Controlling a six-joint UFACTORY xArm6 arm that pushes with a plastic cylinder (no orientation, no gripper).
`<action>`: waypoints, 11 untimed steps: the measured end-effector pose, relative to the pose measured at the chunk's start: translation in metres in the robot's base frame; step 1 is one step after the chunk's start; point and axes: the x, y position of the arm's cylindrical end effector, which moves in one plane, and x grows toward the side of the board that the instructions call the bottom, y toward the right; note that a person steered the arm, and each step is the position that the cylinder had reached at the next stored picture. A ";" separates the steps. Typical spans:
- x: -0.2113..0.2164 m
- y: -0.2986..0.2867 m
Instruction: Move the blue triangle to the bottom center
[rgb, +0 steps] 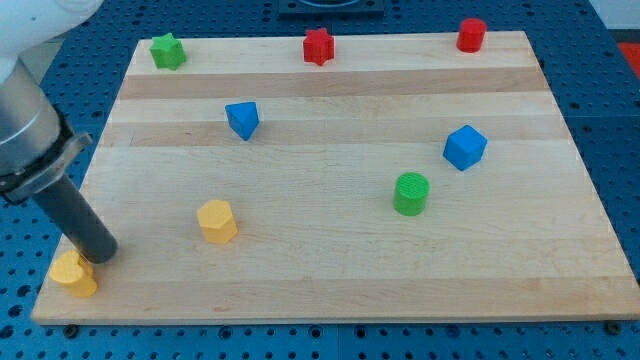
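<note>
The blue triangle lies on the wooden board in the upper left part. My tip is at the board's bottom left corner, touching or just above the right side of a yellow block there; its shape is unclear. The tip is far below and left of the blue triangle.
A yellow hexagon block lies lower left of centre. A green cylinder and a blue cube lie on the right. Along the top edge are a green star, a red star and a red cylinder.
</note>
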 end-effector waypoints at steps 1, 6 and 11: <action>-0.068 -0.001; -0.182 0.147; -0.099 0.124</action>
